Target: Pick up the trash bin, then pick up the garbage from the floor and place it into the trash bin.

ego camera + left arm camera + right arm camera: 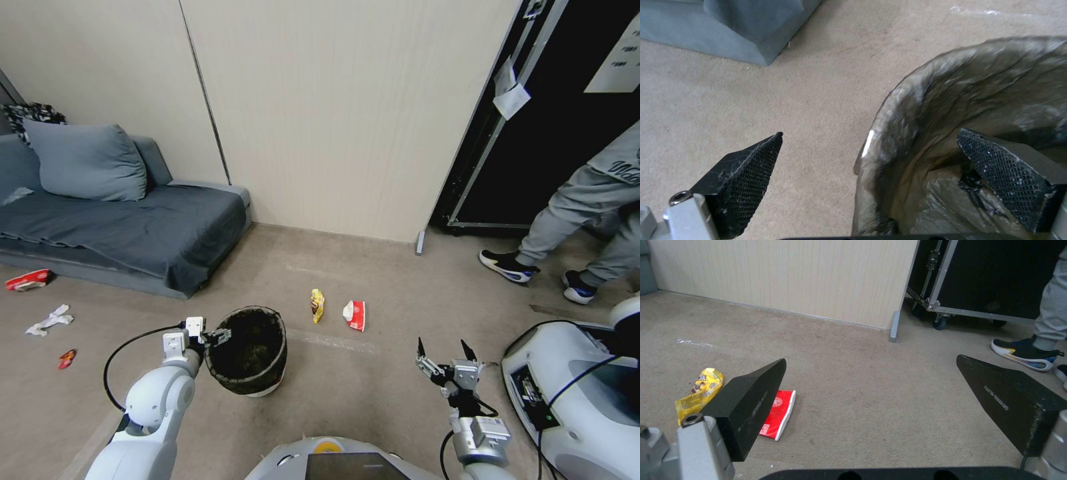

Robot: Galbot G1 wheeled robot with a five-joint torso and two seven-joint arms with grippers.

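Straddling the bin rim, not yet clamped

Left gripper (869,156) is spread wide, one finger inside the trash bin (248,353), one outside, over its bag-lined rim. Bin stands on the floor (373,380); it looks light and thin-walled, so the rim seems the best hold. Right gripper (445,357) hovers wide open near the yellow wrapper (700,390) and red-and-white packet (778,413).
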